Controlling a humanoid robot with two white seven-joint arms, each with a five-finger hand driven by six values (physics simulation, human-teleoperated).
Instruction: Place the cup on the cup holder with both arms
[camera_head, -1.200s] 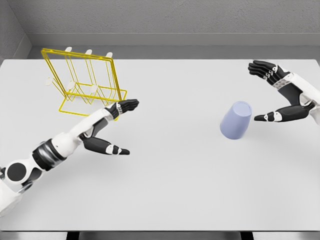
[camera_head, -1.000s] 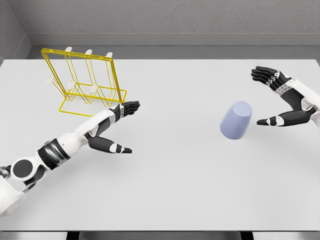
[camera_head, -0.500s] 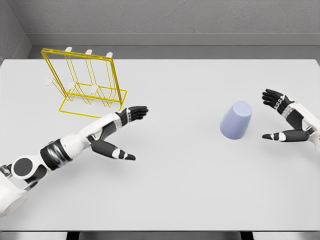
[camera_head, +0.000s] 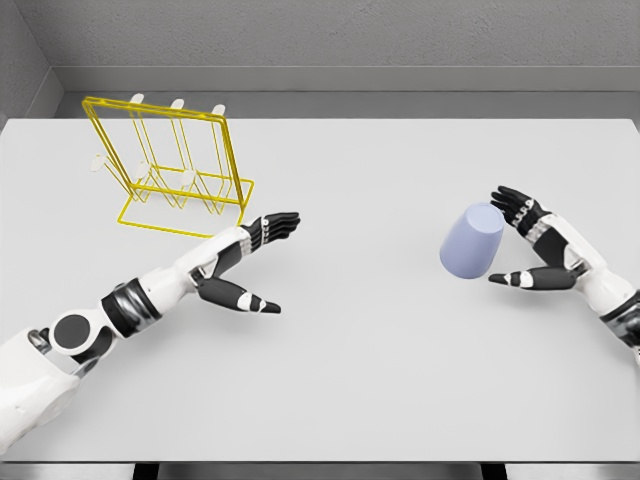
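**Cup sits beside the right robot hand, ungrasped**

At the upper left of the frame the yellow wire cup holder (camera_head: 172, 165) stands on the white tabletop (camera_head: 350, 370), its pegs white-tipped. Just below and right of it, the left robot hand (camera_head: 245, 262) reaches in from the lower left, fingers extended and thumb spread, gripping nothing. Right of centre the pale blue cup (camera_head: 472, 240) stands upside down, closed base up, its long axis leaning slightly toward the upper right. The right robot hand (camera_head: 530, 245) comes in from the right edge and flanks the cup's right side: fingers splayed near the base, thumb low beside the wall, relaxed and not closed on it. Cup and holder are well apart
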